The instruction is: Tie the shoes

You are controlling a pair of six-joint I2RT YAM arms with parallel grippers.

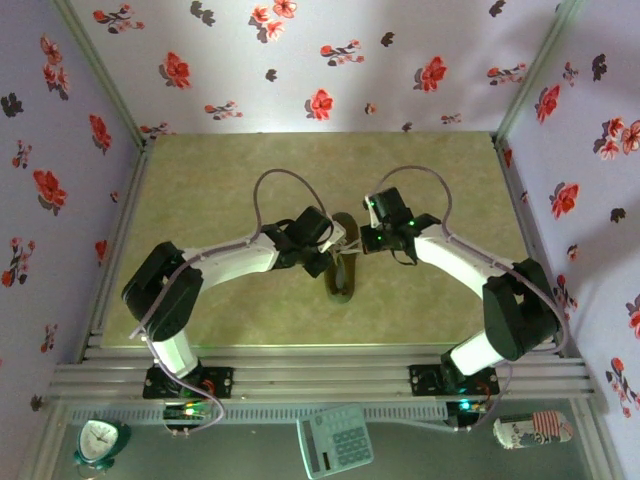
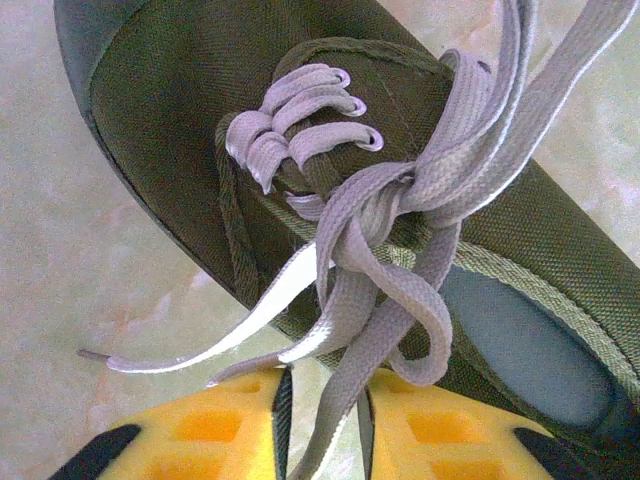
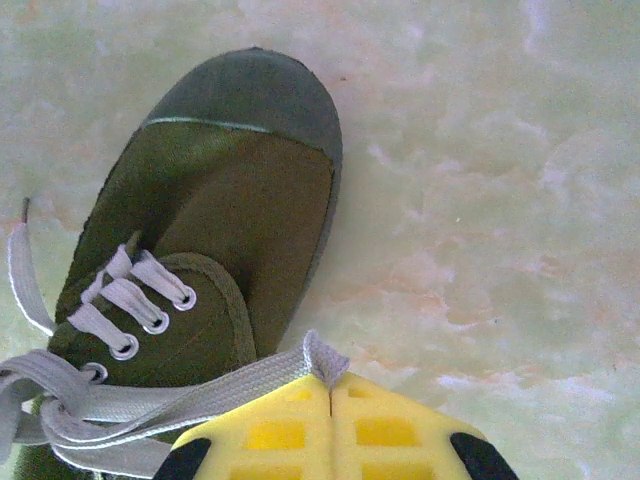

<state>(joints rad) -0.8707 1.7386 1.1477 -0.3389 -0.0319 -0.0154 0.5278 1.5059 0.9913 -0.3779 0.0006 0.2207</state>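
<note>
Floral-papered walls (image 1: 320, 70) enclose a pale green mottled tabletop (image 1: 220, 180). Near its middle lies the small olive-green canvas sneaker (image 1: 341, 280), and both white arms bend inward to meet over it.

The left gripper (image 1: 322, 245) sits on the shoe's left. In its wrist view, its yellow padded fingers (image 2: 220, 430) are drawn close around one strand of the long white flat laces (image 2: 400, 200), which are crossed into a loose knot above the top eyelets. One free lace end trails onto the tabletop beside the shoe.

The right gripper (image 1: 368, 238) is on the shoe's right. Its yellow pads (image 3: 270, 435) are pressed together, pinching a fold of lace that runs taut from the knot.

Along the near edge, behind the arm bases, rest a green alarm clock (image 1: 100, 440), a pale calculator (image 1: 335, 440) and a patterned can (image 1: 535, 430) on its side.
</note>
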